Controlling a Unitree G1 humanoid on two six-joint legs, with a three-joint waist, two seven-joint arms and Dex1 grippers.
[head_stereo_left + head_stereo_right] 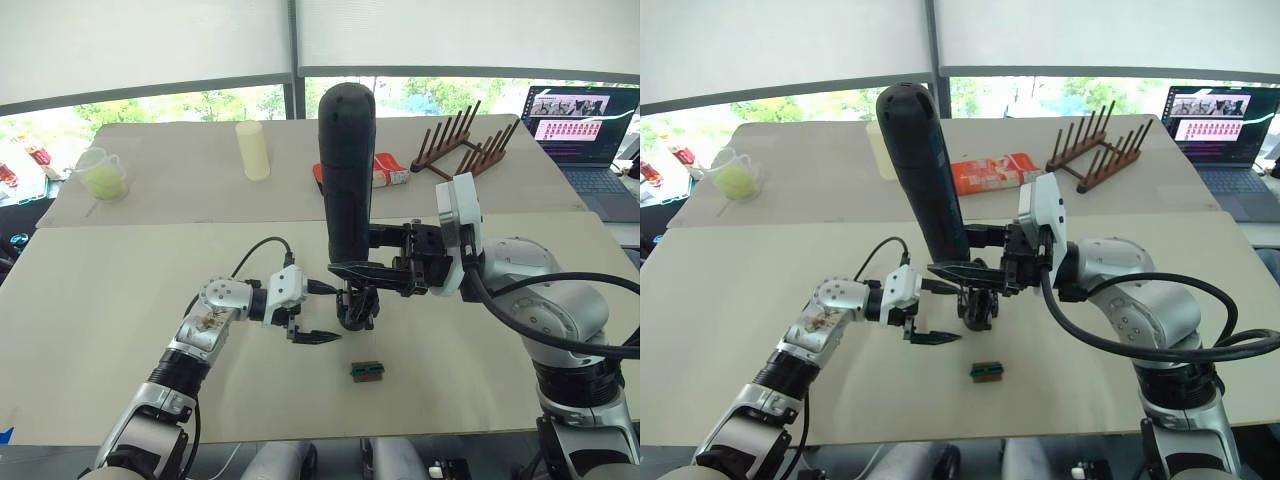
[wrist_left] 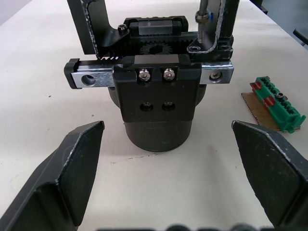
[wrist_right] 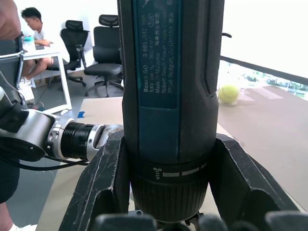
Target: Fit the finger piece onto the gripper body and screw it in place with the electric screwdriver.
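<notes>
Right wrist view shows my right gripper (image 3: 168, 192) clamped around the lower barrel of the electric screwdriver (image 3: 168, 86), one finger (image 3: 98, 192) on each side of the collar. From the head camera I see that tool standing almost upright, its tip down on the gripper body (image 1: 356, 308), which sits on the table (image 1: 120, 290) directly below the right gripper. My left gripper (image 2: 168, 183) is spread wide and holds nothing; the gripper body stands just ahead of it, between the lines of its two fingers (image 2: 72, 178) but not touching them. Its front plate carries two silver screws above two empty holes. A small green-and-black block (image 1: 367, 371) lies on the table just beside the left gripper, apart from the assembly.
</notes>
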